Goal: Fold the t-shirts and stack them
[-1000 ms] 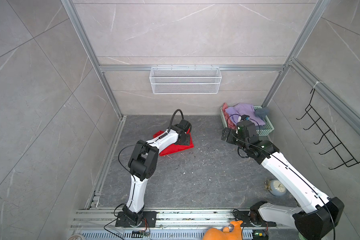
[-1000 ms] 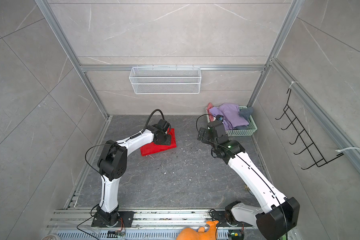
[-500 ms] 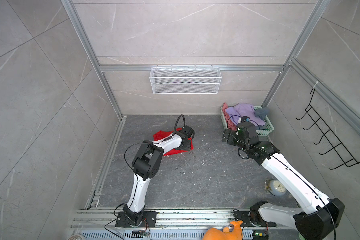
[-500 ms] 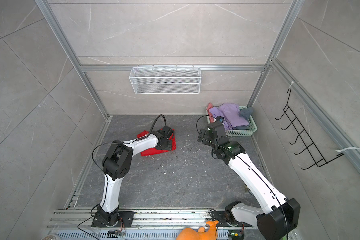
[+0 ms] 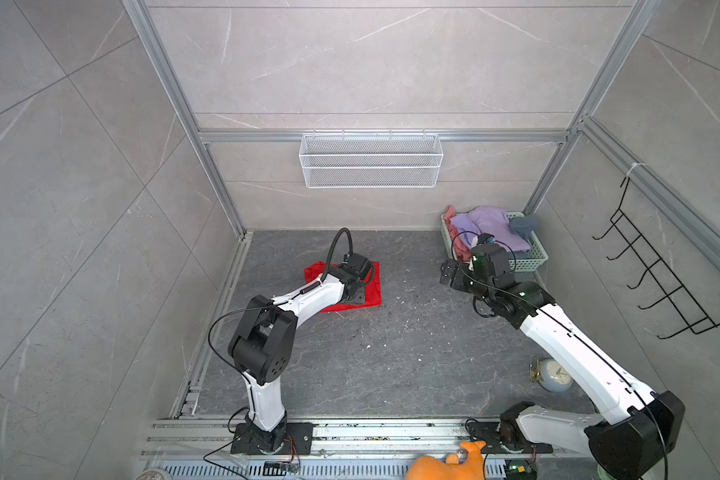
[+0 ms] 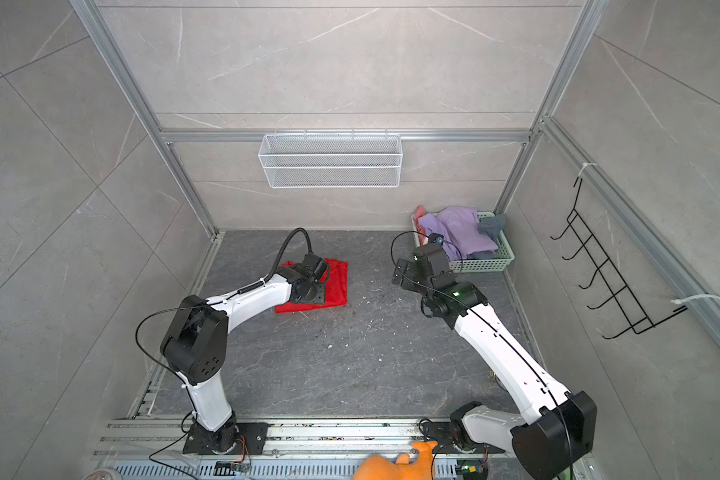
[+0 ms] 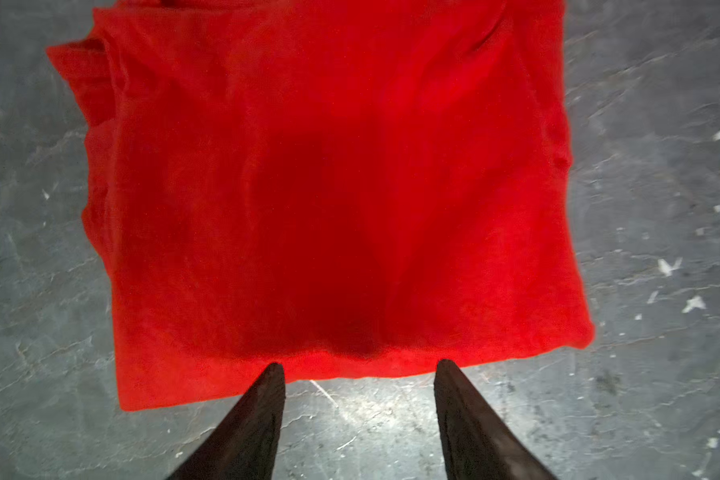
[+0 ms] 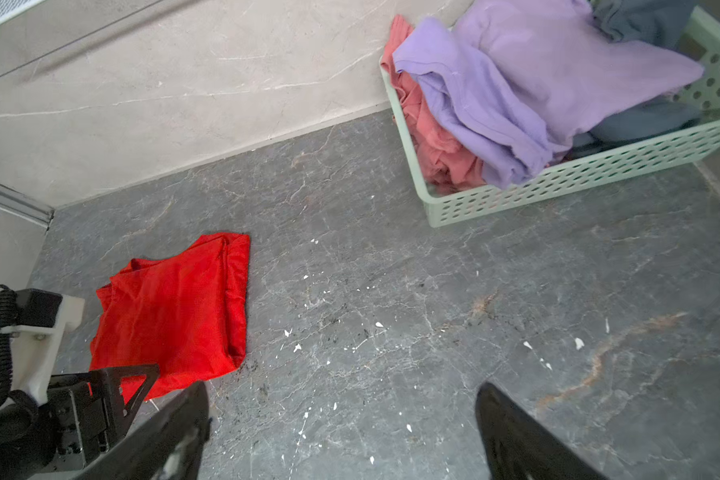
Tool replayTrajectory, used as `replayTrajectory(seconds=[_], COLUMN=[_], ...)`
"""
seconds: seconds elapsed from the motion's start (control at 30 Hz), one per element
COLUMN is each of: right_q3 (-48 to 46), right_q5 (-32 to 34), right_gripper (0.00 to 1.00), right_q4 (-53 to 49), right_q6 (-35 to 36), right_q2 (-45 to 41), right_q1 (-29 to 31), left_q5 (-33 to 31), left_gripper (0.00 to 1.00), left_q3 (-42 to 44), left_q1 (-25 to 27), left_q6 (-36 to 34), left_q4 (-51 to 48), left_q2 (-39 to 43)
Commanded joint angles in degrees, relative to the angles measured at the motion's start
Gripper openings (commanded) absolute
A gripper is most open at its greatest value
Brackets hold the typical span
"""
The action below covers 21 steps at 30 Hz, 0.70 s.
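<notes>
A bright red t-shirt [image 5: 374, 291] [image 6: 336, 282] lies folded into a flat square on the grey floor. My left gripper [image 5: 359, 293] [image 6: 313, 291] hovers open at one edge of the red t-shirt [image 7: 329, 187], both fingertips [image 7: 276, 376] just touching that hem, nothing between them. My right gripper [image 5: 447, 276] [image 6: 400, 272] [image 8: 344, 390] stands wide open and empty over bare floor between the red t-shirt [image 8: 175, 307] and the basket. The lavender t-shirt [image 5: 491, 226] [image 8: 537, 83], the pink one [image 8: 433, 137] and the dark grey one [image 5: 523, 224] lie heaped in the basket.
The pale green basket [image 5: 533, 259] [image 8: 558, 187] sits in the back right corner. A white wire basket [image 5: 371, 162] hangs on the back wall, a black hook rack [image 5: 657, 282] on the right wall. An alarm clock [image 5: 553, 376] and an orange plush toy [image 5: 445, 461] are near the front.
My left arm has shifted over the red t-shirt, and the cloth, already folded flat half a second ago, has only slid and straightened slightly. The right arm has barely moved.
</notes>
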State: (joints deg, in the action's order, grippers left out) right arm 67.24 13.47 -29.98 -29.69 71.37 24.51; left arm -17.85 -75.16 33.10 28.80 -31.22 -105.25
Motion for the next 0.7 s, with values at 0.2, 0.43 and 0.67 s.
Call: replayTrajectory(seconds=[0.2,0.43,0.67], right_q3=[-0.7,-0.3,0.1], right_q5=[-3.5,-3.1,-2.5], right_gripper=[1.00,1.00,1.00], right_q4=[1.9,1.6,1.1], right_q6=[-2.2,-2.2,-1.8], right_q2=[3.4,3.6,3.3], right_q1=[0.1,0.1,0.1], left_q5=[5.1,9.8,8.4], left_gripper=[0.60,0.60,0.60], left_q3=[10.1,14.0,9.8], left_q1=[-7.3,-9.4,-9.3], left_q6=[4.5,6.9,3.8], left_q4=[6.4,9.2,4.8], left_q2=[3.9,3.7,11.4])
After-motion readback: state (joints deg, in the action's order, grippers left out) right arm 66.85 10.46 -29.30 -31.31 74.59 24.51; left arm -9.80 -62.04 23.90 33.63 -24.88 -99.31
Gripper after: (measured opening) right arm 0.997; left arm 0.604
